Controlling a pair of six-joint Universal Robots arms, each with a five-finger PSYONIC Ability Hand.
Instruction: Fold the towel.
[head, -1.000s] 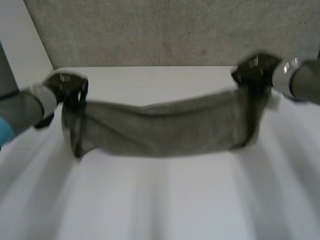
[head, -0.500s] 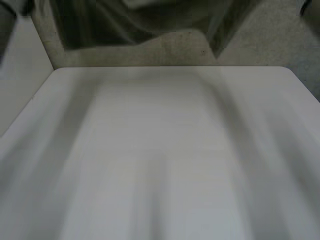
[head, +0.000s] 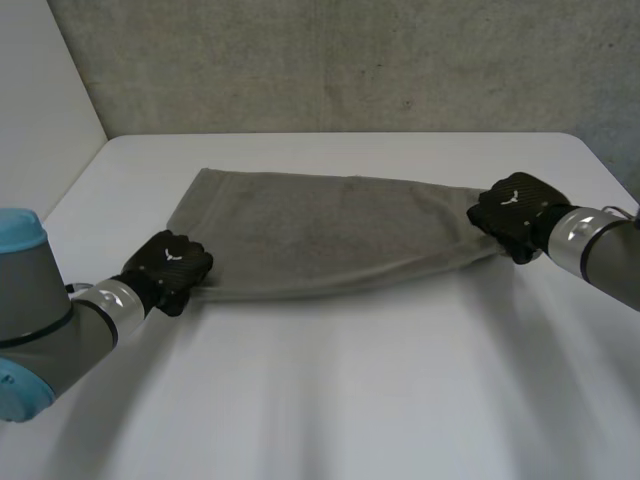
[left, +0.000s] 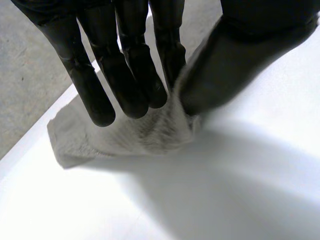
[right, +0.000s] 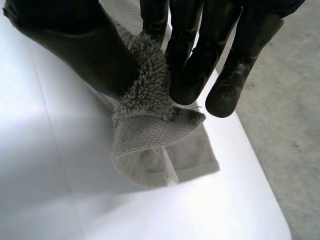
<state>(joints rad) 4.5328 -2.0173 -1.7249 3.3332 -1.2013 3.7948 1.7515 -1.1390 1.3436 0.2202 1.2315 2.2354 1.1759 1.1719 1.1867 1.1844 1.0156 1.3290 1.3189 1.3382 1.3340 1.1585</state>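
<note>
White table (head: 350, 400) carries one towel (head: 320, 235) (grey), left hand (head: 170, 268) and right hand (head: 517, 212) fingers (left: 125, 75) pinching its ends.

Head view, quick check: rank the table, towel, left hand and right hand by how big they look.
1. table
2. towel
3. left hand and right hand: they look about alike, so I won't rank one over the other.

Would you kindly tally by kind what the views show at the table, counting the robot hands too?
Towel: 1
Robot hands: 2, the left robot hand and the right robot hand, each pinching one end of the towel
Table: 1
Total: 4
</note>
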